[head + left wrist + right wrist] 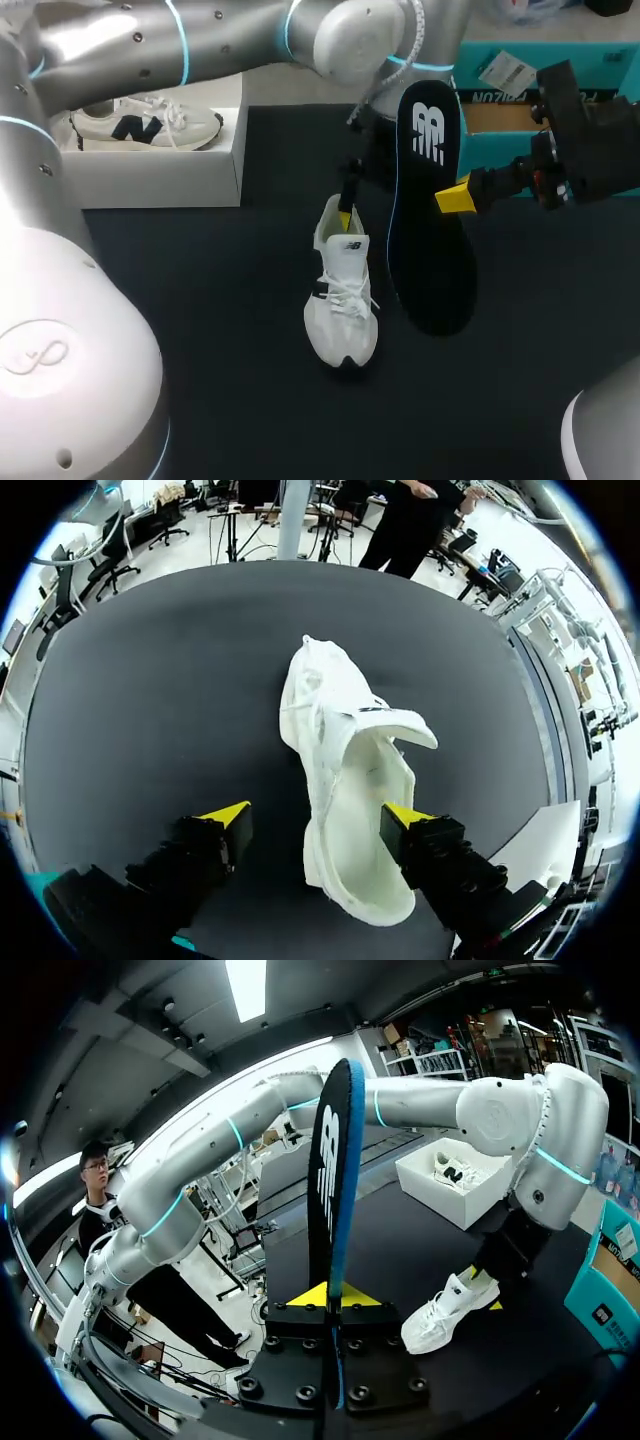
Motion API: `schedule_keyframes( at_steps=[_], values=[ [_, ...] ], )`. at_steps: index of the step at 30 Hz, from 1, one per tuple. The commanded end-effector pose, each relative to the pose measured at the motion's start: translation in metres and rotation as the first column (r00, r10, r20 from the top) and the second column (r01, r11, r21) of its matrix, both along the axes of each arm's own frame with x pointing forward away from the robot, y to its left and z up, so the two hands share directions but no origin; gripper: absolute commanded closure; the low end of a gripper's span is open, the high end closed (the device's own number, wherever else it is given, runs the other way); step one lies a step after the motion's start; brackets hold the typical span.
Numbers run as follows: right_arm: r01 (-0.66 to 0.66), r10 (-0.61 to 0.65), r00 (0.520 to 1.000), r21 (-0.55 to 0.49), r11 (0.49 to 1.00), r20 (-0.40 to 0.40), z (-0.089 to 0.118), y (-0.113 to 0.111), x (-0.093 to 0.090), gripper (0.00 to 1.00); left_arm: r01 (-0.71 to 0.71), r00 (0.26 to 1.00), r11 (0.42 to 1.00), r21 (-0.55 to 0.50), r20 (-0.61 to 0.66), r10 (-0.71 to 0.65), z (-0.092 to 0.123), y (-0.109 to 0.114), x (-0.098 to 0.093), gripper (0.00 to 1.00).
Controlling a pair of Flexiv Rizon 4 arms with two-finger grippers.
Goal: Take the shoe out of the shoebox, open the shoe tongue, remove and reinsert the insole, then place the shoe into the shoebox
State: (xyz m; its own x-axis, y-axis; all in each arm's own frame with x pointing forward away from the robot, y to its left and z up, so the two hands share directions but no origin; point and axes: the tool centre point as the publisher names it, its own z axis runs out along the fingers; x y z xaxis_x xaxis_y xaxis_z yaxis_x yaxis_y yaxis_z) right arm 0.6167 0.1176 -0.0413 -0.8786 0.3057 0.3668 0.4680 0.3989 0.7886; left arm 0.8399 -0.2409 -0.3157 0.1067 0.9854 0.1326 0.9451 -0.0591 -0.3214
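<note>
A white shoe (342, 290) lies on the black table, toe toward the front edge, its tongue (395, 725) pulled up and the opening bare. My left gripper (346, 212) hangs open over the heel (360, 880). One of its fingers (225, 825) is clear of the shoe and the other finger (415, 830) is in the shoe's opening at the heel. To the right, above the table, my right gripper (455, 197) is shut on a black insole (430, 220) with a blue edge. From the right wrist, the insole (335, 1180) stands edge-on between the yellow tips.
An open white box (160, 155) holding another pale shoe (145, 125) stands at the back left. The teal shoebox (530, 75) stands at the back right, behind my right gripper. Bare black table (200, 330) spreads to the front and left of the shoe.
</note>
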Motion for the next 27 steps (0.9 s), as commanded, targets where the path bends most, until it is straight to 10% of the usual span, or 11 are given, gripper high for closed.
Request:
schedule_keyframes(
  at_steps=[1,12,18,27],
  values=[
    [-0.003,0.003,1.000,-0.004,1.000,-0.005,0.000,0.004,0.004,1.00,-0.061,0.998,0.966,-0.251,-0.005,0.061,0.030,0.028,0.002,0.00],
    [-0.003,0.003,1.000,-0.004,1.000,-0.005,0.000,0.004,0.004,1.00,-0.055,0.997,0.840,-0.540,0.019,0.078,0.084,0.039,0.008,0.00],
    [0.096,-0.092,0.979,0.014,0.995,-0.182,0.000,-0.011,0.040,1.00,0.010,0.993,0.768,-0.641,0.094,0.065,0.115,0.047,0.006,0.00],
    [0.109,-0.102,0.966,0.013,0.994,-0.239,0.008,-0.033,0.089,1.00,0.075,0.989,0.701,-0.709,0.142,0.038,0.141,0.050,0.007,0.00]
  ],
)
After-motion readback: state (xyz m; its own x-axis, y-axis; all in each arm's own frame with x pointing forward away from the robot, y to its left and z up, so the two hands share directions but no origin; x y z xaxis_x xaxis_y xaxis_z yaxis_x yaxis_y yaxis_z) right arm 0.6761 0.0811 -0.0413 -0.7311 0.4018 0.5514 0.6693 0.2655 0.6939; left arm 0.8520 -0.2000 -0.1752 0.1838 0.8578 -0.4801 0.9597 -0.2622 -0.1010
